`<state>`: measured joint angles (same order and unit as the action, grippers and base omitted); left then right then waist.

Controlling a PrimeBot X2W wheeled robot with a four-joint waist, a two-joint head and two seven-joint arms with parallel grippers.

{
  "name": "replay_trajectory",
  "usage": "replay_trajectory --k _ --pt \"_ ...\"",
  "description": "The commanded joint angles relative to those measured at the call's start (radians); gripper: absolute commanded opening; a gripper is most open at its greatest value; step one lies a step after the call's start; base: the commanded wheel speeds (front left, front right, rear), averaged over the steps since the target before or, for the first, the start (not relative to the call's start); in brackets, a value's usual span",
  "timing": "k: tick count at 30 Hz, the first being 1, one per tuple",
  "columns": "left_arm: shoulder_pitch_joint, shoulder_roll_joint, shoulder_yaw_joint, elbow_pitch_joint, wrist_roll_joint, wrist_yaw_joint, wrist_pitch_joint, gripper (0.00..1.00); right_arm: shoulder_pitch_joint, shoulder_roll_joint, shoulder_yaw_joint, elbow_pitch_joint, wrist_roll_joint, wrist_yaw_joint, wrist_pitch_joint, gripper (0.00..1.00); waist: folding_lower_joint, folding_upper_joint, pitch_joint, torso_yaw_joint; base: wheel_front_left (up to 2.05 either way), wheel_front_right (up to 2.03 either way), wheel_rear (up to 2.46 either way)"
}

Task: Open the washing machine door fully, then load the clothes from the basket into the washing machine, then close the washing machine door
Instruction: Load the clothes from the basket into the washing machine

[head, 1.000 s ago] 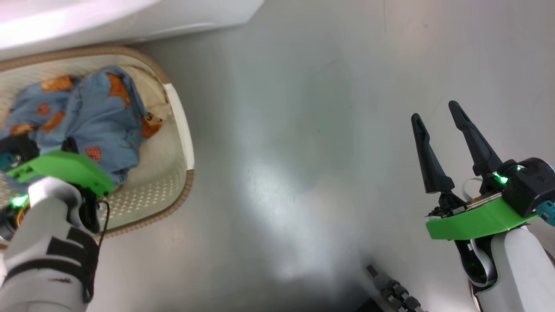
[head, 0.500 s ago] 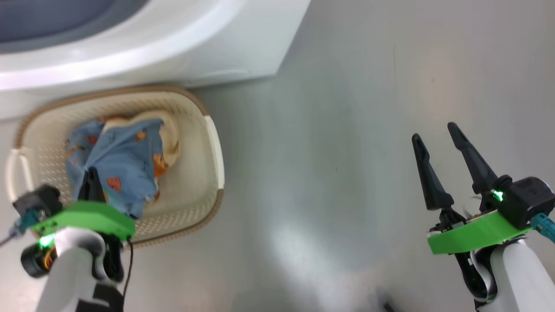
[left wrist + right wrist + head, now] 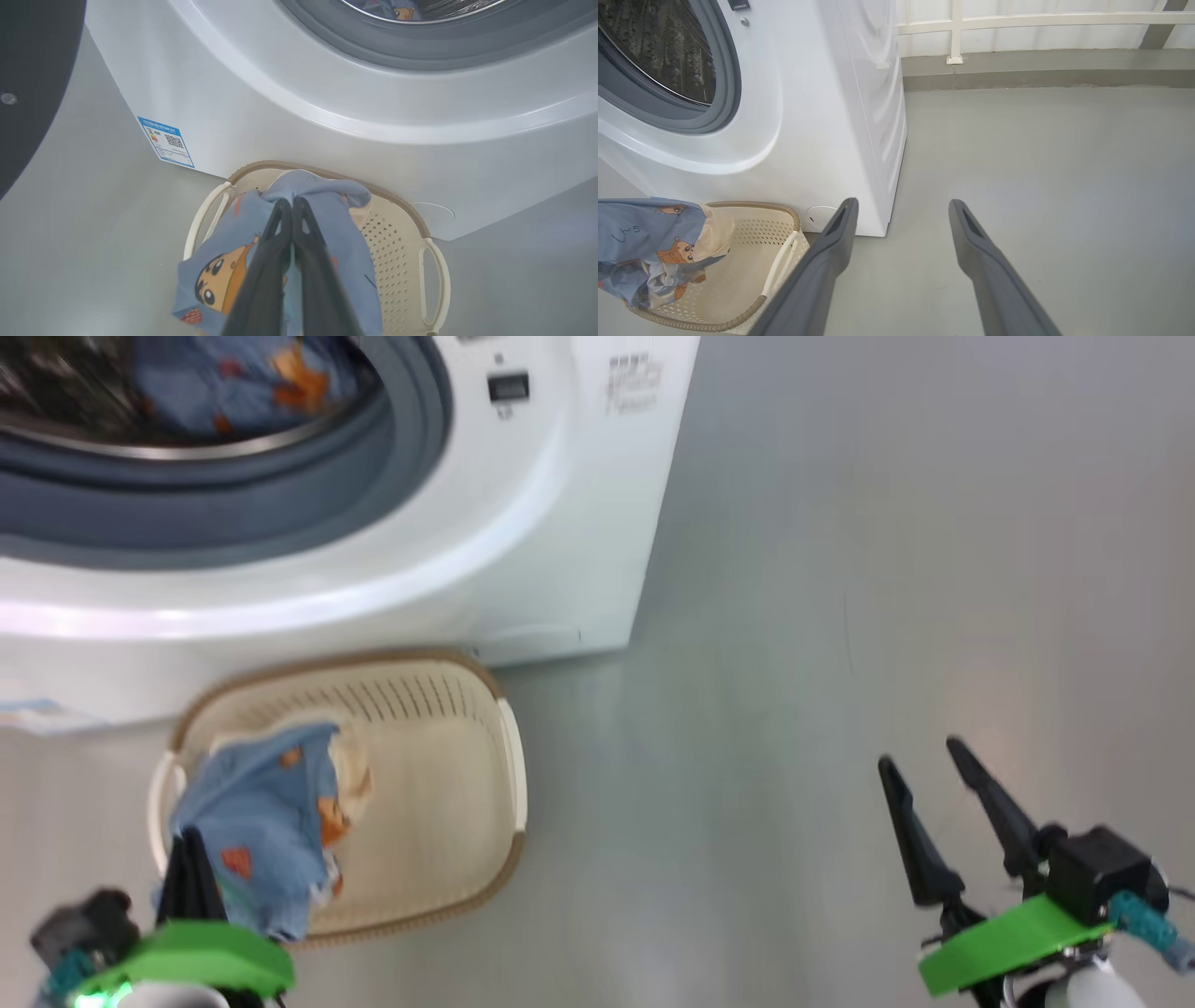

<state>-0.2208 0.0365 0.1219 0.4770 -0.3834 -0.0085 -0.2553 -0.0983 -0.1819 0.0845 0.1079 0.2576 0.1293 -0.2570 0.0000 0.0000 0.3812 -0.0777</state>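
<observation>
My left gripper (image 3: 292, 201) is shut on a light blue bear-print garment (image 3: 341, 224) of the clothes, which hangs from the fingertips over the cream basket (image 3: 402, 238). In the head view that gripper (image 3: 191, 845) sits at the lower left, with the garment (image 3: 271, 803) draped over the basket (image 3: 439, 775). The washing machine (image 3: 560, 523) stands behind the basket with its drum open and more blue clothes (image 3: 224, 378) inside. The washing machine door (image 3: 32, 70) shows as a dark edge swung out to the left. My right gripper (image 3: 920, 753) is open over bare floor, holding nothing.
The basket (image 3: 752, 261) sits on the grey floor right against the machine's front (image 3: 822, 93). A blue label (image 3: 167, 142) marks the machine's lower left corner. A white railing (image 3: 1017, 21) and low kerb run along the back wall. Open floor spreads to the right.
The head camera has tilted up, bringing the machine's opening into view. My left gripper has stayed shut on the blue garment and risen with it above the basket. My right gripper stays open.
</observation>
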Motion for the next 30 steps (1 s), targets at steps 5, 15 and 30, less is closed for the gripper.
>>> replay_trajectory --k 5,15,30 --pt "0.131 0.014 -0.017 -0.146 -0.026 0.031 -0.006 0.00 0.066 0.004 0.021 -0.011 0.003 0.001 -0.005 1.00 0.0000 0.0000 -0.198 0.011 0.00 0.00 0.00" --pt "0.284 0.014 -0.037 -0.329 -0.015 0.055 -0.006 0.00 0.143 0.001 0.017 -0.003 0.001 0.001 -0.005 1.00 0.0000 0.0000 -0.309 0.016 0.00 0.00 0.00" --pt "0.397 0.014 -0.050 -0.466 0.004 0.088 -0.006 0.00 0.196 0.015 0.006 0.002 -0.006 0.001 -0.005 1.00 0.0000 0.0000 -0.414 0.045 0.00 0.00 0.00"
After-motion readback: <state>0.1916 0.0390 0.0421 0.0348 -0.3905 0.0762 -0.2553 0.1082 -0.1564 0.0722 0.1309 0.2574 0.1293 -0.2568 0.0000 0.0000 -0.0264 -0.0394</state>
